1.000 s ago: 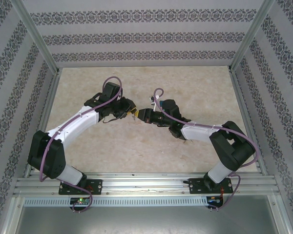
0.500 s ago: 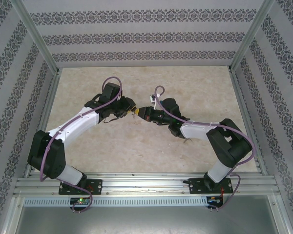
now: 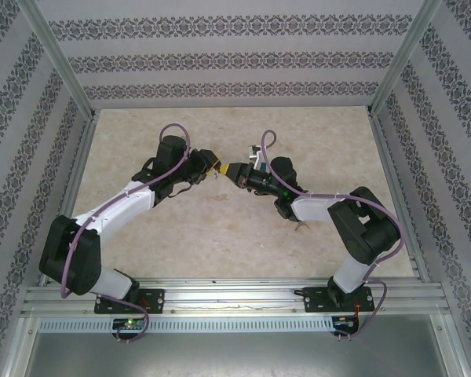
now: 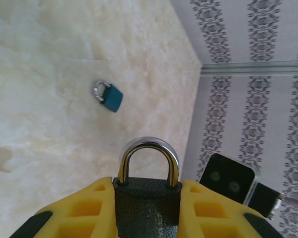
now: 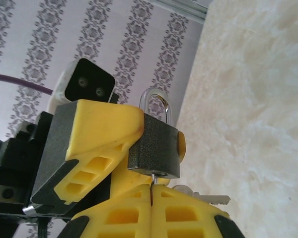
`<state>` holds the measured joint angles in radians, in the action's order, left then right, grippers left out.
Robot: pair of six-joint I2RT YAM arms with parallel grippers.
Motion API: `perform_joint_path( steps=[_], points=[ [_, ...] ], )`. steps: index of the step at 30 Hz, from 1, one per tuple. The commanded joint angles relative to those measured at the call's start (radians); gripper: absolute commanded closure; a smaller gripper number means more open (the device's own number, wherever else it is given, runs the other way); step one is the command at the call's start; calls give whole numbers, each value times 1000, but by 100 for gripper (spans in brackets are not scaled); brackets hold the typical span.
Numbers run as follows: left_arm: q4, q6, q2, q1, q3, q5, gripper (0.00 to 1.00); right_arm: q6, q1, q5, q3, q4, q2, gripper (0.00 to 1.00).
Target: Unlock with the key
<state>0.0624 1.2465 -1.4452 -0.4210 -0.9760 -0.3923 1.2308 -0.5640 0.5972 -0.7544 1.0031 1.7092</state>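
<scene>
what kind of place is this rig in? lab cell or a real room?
Likely an enclosed lab test cell: aluminium frame posts, patterned wall panels boxing in a marble-look tabletop, and an extrusion mounting rail at the near edge.

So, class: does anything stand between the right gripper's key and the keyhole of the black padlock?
Nothing visible does. The key in the right gripper meets the keyhole under the padlock, which the left gripper clamps.

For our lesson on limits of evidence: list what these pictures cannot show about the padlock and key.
Right wrist view: right fingers hide most of the key; its depth in the padlock is unclear.
Left wrist view: bottom edge and left fingers cut off the padlock's keyhole.
Top view: key too small.
</scene>
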Motion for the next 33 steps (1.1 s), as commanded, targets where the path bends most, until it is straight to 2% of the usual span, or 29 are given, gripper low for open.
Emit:
perform_joint_path(
  steps=[1, 14, 17, 22, 26, 33],
  points=[
    [153, 37, 28, -15, 13, -117, 92, 70, -8, 54, -8, 190, 11, 100],
    [289, 91, 40, -7, 47, -135, 92, 206, -5, 67, -33, 360, 81, 100],
    [229, 67, 46, -9, 28, -128, 92, 160, -2, 67, -28, 292, 61, 100],
    [28, -6, 64, -4, -24, -87, 91, 79, 12, 58, 11, 182, 21, 85],
    [-105, -34, 66, -5, -54, -47, 90, 13, 19, 58, 40, 88, -7, 78],
    [-248, -65, 58, -3, -82, 5, 88, -162, 16, 13, 81, -157, -89, 76]
  ],
)
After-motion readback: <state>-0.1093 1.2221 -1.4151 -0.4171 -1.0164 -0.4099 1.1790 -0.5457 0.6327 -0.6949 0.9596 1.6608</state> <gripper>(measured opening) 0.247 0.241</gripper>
